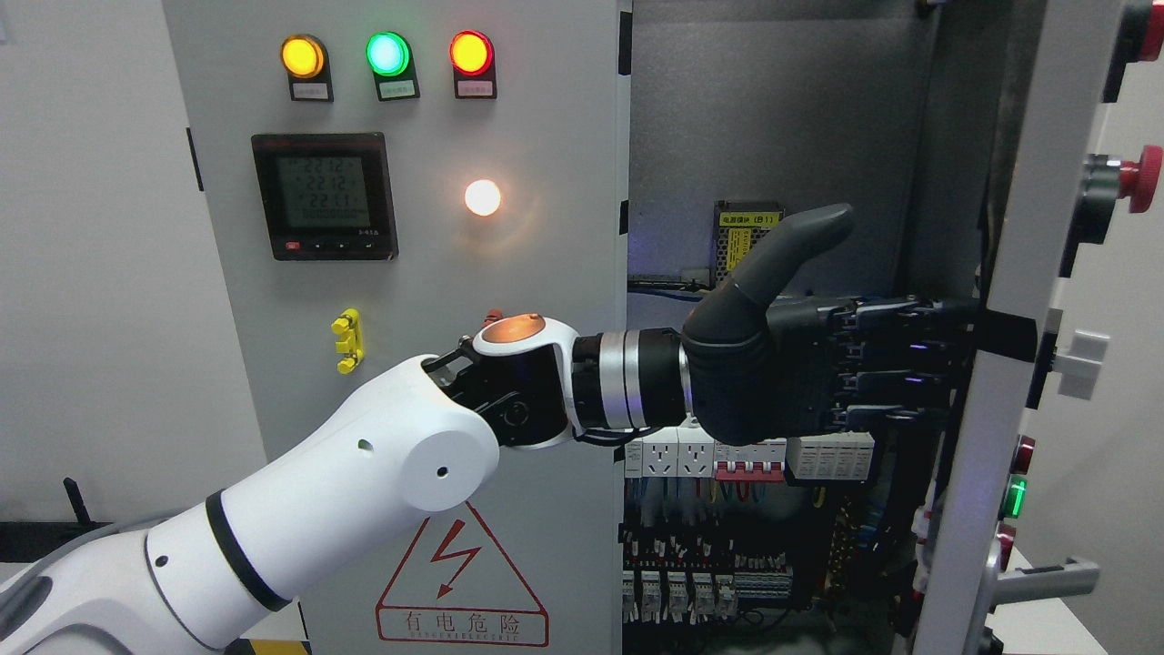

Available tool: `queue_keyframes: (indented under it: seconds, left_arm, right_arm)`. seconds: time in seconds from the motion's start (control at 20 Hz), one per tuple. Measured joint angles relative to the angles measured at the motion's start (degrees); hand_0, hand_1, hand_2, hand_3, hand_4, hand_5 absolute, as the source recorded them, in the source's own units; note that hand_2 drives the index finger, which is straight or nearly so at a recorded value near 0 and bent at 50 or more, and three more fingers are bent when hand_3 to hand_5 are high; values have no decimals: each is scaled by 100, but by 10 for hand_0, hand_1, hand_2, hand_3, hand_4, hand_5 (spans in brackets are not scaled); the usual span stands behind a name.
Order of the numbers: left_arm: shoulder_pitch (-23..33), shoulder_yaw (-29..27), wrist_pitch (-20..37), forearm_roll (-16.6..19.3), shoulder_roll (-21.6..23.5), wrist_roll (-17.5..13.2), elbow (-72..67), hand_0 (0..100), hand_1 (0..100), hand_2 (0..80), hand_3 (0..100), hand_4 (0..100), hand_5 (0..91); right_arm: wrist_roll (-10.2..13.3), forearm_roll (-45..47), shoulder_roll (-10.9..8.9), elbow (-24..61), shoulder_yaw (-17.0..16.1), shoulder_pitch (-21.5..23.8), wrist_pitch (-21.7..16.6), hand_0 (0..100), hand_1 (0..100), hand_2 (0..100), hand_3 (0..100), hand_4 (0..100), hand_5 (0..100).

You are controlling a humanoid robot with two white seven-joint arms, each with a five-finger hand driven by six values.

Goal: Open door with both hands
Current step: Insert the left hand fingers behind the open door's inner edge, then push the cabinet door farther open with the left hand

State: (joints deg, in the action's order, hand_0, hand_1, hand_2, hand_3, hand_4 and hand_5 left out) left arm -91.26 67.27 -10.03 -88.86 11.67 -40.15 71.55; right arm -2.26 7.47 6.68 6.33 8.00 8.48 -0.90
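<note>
The grey electrical cabinet has its left door [546, 273] closed and its right door [1018, 236] swung well out, seen almost edge-on. My left arm comes in from the lower left and reaches across the opening. My left hand [873, 364] is dark, with the thumb raised and the fingers [918, 350] stretched straight out, their tips against the inner side of the right door. It holds nothing. A black patch sits on the door edge at finger height. The right arm is out of view.
Inside the cabinet are breakers, sockets and wiring [727, 518]. The left door carries three lit lamps [386, 55], a meter [325, 196], a yellow latch [346, 341] and a warning triangle. The right door's outer face has red buttons [1137, 177] and a grey handle [1046, 578].
</note>
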Motion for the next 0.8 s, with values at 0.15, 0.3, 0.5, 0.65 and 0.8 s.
queue_keyframes:
  seconds: [0.15,0.3,0.5,0.65,0.8]
  left_arm:
    - [-19,14,2,0,-53,117,145,0,0,0,0,0,0]
    - [-48,57,25,0,-111,357,298,0,0,0,0,0,0]
    - [-93,124,35,-6,-199,800,514,0,0,0,0,0,0]
    - [-126,170,56,-22,-282,1119,653,0,0,0,0,0,0]
    - [-173,247,84,-51,-386,1419,759,0,0,0,0,0,0]
  right_arm:
    - [0,0,0,0,0,0,0,386,0,0,0,0,0]
    - [0,0,0,0,0,0,0,386,0,0,0,0,0]
    - [0,0,0,0,0,-2,-1,386,0,0,0,0,0]
    - [0,0,0,0,0,-2,-1,386,0,0,0,0,0]
    - [0,0,0,0,0,-2,-3,386,0,0,0,0,0]
